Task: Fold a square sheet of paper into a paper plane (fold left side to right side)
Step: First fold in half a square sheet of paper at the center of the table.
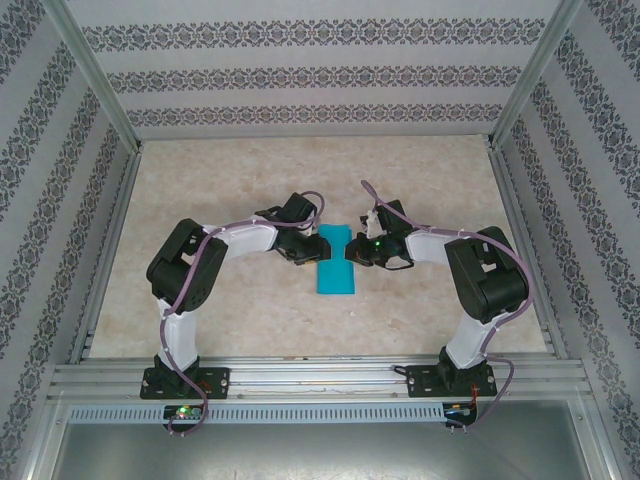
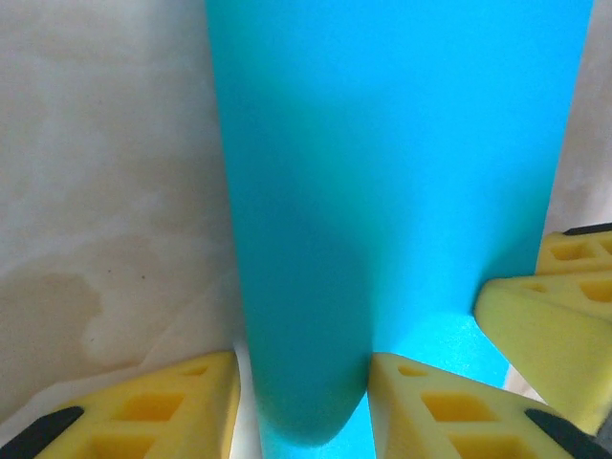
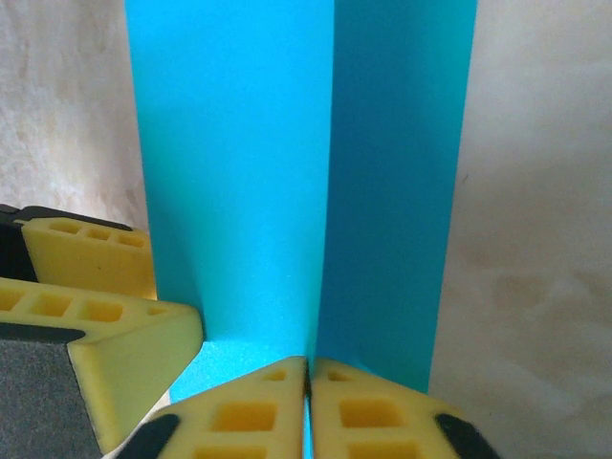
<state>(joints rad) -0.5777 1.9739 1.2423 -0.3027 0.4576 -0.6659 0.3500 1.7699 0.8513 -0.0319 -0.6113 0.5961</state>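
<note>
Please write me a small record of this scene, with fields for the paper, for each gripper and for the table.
paper: square sheet of paper, turquoise, doubled over into a narrow strip, lying flat between the two grippers
fold: rounded fold, not yet pressed into a crease
left gripper: jaws apart, one finger on each side of the fold
right gripper: jaws almost together, a thin edge of the paper between them
table: pale, marbled surface
plane shape: not yet made
</note>
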